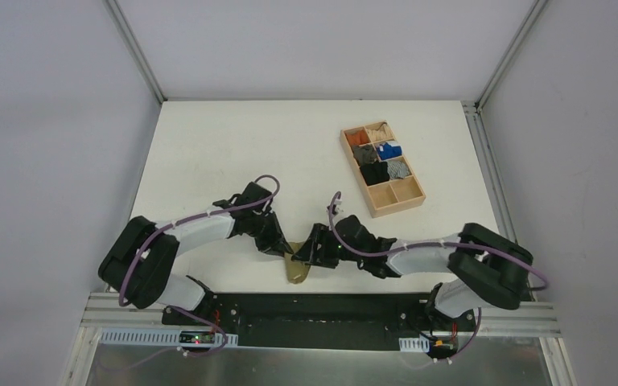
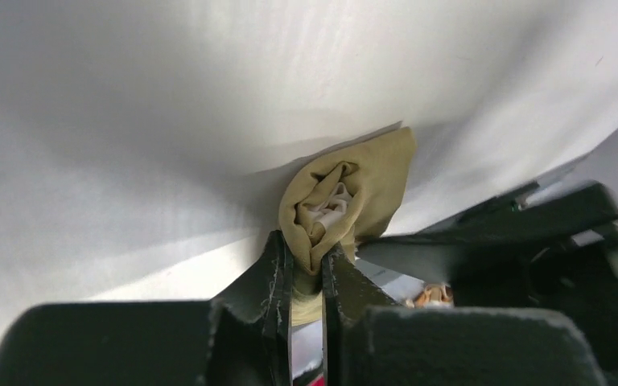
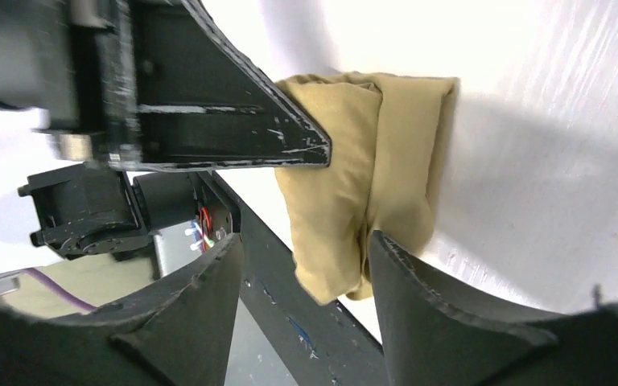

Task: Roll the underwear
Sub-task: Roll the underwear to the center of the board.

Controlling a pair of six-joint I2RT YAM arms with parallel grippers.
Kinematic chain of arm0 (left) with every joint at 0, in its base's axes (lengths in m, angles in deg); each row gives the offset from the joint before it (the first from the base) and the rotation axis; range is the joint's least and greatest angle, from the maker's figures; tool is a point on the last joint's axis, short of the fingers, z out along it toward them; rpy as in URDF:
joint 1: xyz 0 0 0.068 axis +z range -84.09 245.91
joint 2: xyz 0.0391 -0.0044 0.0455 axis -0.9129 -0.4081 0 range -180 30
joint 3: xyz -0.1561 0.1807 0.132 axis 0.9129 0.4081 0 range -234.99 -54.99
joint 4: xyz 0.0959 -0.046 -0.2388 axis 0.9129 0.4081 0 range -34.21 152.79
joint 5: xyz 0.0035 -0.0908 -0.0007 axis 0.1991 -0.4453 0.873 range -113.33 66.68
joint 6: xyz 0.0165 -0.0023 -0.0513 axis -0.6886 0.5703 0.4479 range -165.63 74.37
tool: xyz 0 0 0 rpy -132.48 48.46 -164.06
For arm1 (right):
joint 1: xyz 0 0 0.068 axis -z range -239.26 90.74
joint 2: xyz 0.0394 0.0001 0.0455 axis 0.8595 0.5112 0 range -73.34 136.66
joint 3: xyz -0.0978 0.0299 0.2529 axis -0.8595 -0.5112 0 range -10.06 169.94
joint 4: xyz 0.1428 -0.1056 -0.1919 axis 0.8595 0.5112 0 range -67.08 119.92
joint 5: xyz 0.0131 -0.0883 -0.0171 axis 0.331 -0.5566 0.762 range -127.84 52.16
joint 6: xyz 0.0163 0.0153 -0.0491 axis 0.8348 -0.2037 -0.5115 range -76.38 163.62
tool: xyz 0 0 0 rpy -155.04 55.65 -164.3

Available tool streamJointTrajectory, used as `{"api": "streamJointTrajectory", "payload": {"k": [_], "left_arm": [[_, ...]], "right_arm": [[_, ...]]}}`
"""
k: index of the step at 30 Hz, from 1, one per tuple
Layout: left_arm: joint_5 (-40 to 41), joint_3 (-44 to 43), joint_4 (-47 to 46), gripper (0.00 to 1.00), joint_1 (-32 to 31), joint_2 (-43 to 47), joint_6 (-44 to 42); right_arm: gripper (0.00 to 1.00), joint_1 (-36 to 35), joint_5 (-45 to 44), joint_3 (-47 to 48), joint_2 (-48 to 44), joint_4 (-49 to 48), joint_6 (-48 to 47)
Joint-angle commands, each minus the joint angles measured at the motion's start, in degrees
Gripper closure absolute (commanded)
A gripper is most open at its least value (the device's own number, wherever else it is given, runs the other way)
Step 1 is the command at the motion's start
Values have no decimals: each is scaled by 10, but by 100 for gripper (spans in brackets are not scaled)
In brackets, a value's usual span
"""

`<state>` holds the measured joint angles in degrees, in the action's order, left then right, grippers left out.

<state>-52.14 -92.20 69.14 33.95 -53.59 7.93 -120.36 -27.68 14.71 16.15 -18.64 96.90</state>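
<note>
The left gripper [image 2: 306, 277] is clenched on the rolled underwear [image 2: 366, 181]. The roll lies at the table's [image 1: 209, 145] near edge, between both arms, its long axis running near to far. The right gripper [image 3: 306, 241], spread wide, straddles it from the opposite side. The tray [image 1: 385, 194] sits well apart, far right.

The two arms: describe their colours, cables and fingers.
Both the left arm and the right arm have bulky black joints, white middle shells and a purple cable looping alongside. The fingers are black, wedge-shaped plates, scuffed with pale scratches along their edges.
</note>
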Motion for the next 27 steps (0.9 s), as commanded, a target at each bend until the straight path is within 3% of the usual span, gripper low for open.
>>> {"api": "streamJointTrajectory", "payload": {"k": [1,5,10,18,27], "left_arm": [[98,45,8,100,-3,80,61],[118,71,22,100,-6,122,99],[132,61,65,100,-15,129,127],[131,4,154,100,-22,81,137],[131,-6,189,100,-22,71,157]], "right_arm": [[38,-2,-91,99,-118,342,-135],[37,-18,-174,195,-135,503,-230],[37,-110,-321,306,-84,613,-285],[37,-252,-462,419,57,640,-331],[38,-288,-503,478,153,623,-364]]}}
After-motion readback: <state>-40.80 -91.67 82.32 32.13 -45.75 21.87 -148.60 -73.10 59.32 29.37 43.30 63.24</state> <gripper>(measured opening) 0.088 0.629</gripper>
